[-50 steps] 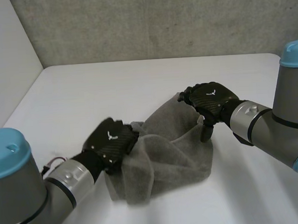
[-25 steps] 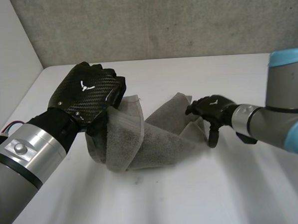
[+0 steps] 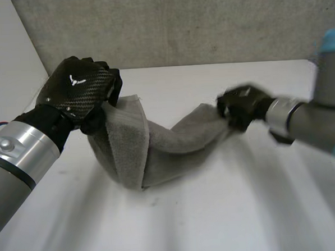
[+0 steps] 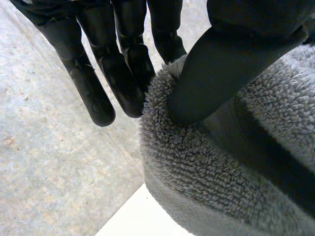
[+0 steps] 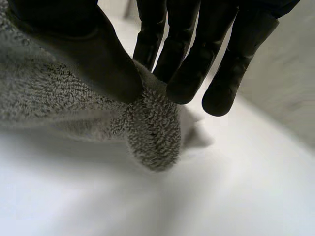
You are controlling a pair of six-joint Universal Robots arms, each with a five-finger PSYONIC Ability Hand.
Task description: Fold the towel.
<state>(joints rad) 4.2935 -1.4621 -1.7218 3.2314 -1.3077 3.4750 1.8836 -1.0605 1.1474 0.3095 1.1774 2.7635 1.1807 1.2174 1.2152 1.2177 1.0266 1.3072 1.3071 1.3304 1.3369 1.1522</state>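
A grey terry towel (image 3: 157,143) stretches between my two hands and sags onto the white table (image 3: 217,213) in the middle. My left hand (image 3: 81,90) is raised at the towel's left end, pinching a bunched edge between thumb and fingers (image 4: 123,73); the towel (image 4: 221,157) drapes down under the thumb. My right hand (image 3: 242,106) sits lower at the towel's right end. There its thumb and fingers (image 5: 184,73) pinch a corner of the towel (image 5: 152,132) just above the table.
A grey wall (image 3: 179,23) runs behind the table's far edge, and a pale side wall (image 3: 7,66) stands at the left. Bare tabletop lies in front of the towel and to the right.
My left hand has lifted its end of the towel up and to the left. My right hand has closed on the towel's right corner and pulled it rightward, stretching the cloth.
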